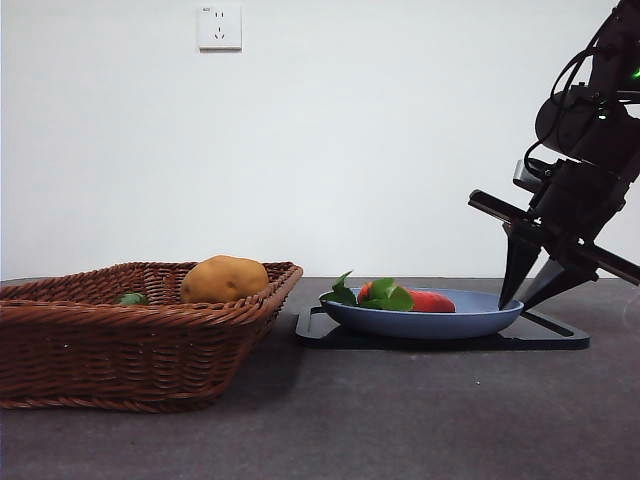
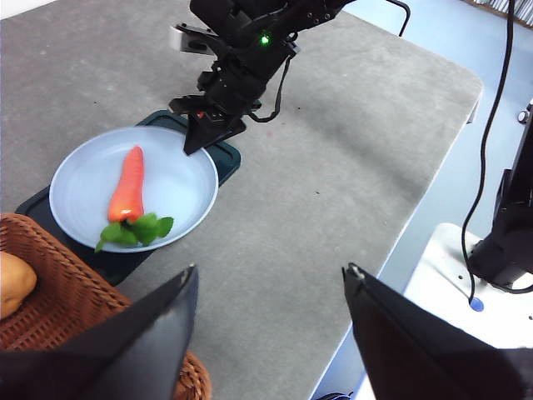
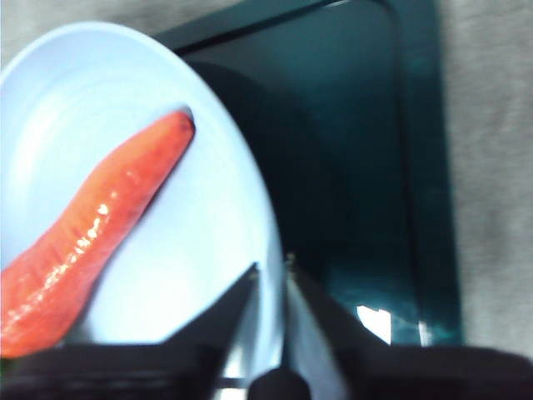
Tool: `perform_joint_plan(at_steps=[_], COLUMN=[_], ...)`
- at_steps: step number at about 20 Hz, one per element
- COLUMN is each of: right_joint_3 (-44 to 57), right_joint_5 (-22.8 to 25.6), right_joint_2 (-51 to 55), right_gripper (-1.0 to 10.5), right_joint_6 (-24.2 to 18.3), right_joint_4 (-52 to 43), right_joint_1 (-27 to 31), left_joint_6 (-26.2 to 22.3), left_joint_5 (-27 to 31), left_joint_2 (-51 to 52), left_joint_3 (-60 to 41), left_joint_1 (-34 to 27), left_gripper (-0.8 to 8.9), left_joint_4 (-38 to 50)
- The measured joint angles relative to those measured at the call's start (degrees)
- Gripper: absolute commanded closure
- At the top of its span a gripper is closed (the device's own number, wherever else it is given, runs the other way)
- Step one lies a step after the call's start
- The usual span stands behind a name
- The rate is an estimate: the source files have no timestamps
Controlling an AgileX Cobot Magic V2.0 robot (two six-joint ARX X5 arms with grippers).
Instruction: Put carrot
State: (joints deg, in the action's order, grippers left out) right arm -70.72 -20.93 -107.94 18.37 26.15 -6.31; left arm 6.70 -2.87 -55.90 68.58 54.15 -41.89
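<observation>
The carrot lies flat on a light blue plate, its green leaves pointing toward the basket. It also shows in the left wrist view and the right wrist view. My right gripper is at the plate's rim on the side away from the basket. In the right wrist view the right gripper has its jaws drawn close together astride the plate's rim, apart from the carrot. It shows too in the left wrist view. My left gripper is open and empty, high above the table.
The plate rests on a dark tray. A brown wicker basket stands beside it with a yellow-brown potato and a small green item inside. The table's edge runs past the plate.
</observation>
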Motion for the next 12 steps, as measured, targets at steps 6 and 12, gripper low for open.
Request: perform_joint_plan(at_steps=[6,12], right_joint_3=[0.0,-0.1], right_joint_5=[-0.1,0.2], right_joint_2=[0.2,14.3], right_gripper=[7.3,7.8], right_joint_6=[-0.2,-1.2], right_joint_4=[0.3,1.8], right_joint_1=[0.0,-0.1], left_joint_6=[0.3,-5.1], left_joint_5=[9.0,29.2], left_joint_2=[0.0,-4.4], left_joint_3=[0.0,0.0], left_joint_1=[0.0,0.0], left_gripper=[5.04,5.62], left_joint_4=[1.6,16.3])
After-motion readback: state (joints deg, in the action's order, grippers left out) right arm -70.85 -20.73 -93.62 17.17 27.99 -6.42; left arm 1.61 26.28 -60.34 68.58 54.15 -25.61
